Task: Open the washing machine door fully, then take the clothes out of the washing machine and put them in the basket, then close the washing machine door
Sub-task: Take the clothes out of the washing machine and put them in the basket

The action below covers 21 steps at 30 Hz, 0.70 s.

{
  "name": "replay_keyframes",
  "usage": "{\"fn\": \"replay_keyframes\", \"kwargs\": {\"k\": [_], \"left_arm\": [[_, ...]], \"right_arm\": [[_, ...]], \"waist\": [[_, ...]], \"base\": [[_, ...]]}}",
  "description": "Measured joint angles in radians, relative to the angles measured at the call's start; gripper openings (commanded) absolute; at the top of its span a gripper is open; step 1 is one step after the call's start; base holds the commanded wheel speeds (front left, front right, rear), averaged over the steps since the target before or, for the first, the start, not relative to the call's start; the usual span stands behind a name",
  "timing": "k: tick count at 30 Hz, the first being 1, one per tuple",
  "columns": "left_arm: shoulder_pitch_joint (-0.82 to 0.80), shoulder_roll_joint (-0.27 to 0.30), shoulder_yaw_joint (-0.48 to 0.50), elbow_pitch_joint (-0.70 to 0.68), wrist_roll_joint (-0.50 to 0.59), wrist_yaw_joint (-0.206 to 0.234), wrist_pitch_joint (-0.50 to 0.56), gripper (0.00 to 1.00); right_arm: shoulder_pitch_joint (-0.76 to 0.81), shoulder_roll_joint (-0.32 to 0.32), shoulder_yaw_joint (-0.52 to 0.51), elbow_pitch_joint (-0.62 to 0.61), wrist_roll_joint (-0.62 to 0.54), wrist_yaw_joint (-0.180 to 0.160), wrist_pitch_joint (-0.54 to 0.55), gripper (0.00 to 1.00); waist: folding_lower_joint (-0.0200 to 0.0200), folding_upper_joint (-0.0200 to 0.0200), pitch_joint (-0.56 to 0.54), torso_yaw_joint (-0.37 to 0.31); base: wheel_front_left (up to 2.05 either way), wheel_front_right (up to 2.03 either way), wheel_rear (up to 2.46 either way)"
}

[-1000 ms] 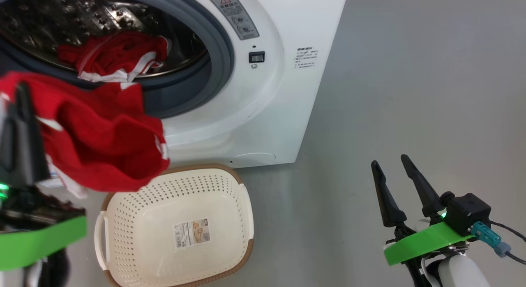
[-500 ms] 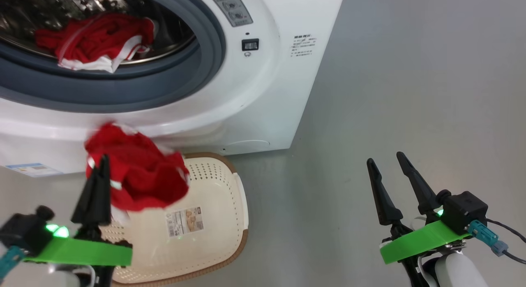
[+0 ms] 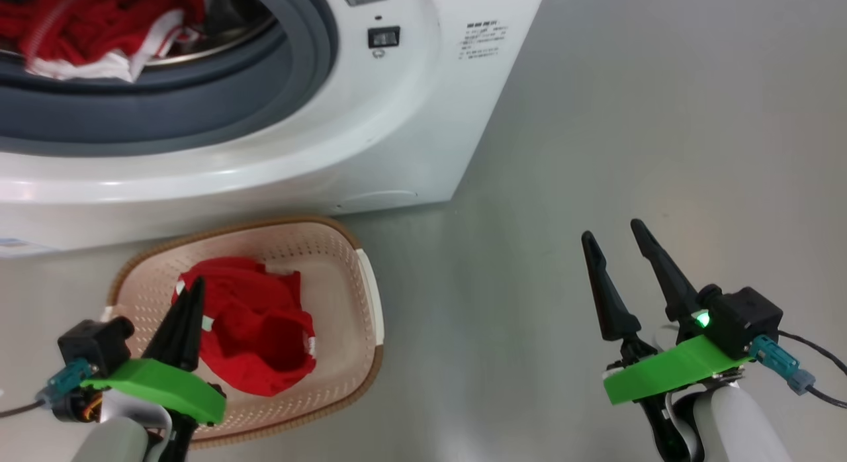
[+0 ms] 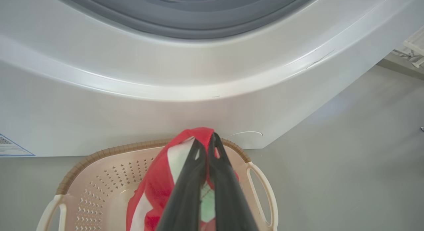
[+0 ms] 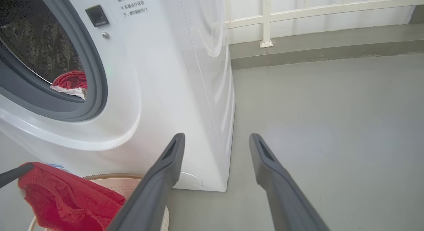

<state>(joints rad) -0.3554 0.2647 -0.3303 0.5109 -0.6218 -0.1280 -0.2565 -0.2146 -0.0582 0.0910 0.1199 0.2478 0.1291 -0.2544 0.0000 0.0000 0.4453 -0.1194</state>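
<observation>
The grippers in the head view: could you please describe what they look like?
The left gripper and right gripper each have two long tapered black fingers, a bright green bracket, and a black box with a teal plug and thin cable. The right's light glows green.

- We see a smooth grey floor point(image 3: 595, 118) with a soft sheen, spreading wide to the right of the machine.
- The washing machine point(image 3: 410, 138) stands on it, white base flat on the grey.
- The basket point(image 3: 344, 277) sits on the floor just in front of the machine's lower front.
- In the right wrist view we make out a low grey kerb point(image 5: 314, 55) along the floor's far edge, a white railing post point(image 5: 266, 42) footed on it.
</observation>
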Motion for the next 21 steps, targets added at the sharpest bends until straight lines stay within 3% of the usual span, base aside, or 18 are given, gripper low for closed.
{"fn": "replay_keyframes", "kwargs": {"k": [21], "left_arm": [[-0.232, 0.08, -0.258, 0.409, -0.131, 0.0, 0.0, 0.0]], "right_arm": [[-0.079, 0.002, 0.054, -0.047, 0.055, 0.0, 0.0, 1.0]], "waist": [[0.0, 0.0, 0.202, -0.085]], "base": [[0.0, 0.0, 0.0]]}}
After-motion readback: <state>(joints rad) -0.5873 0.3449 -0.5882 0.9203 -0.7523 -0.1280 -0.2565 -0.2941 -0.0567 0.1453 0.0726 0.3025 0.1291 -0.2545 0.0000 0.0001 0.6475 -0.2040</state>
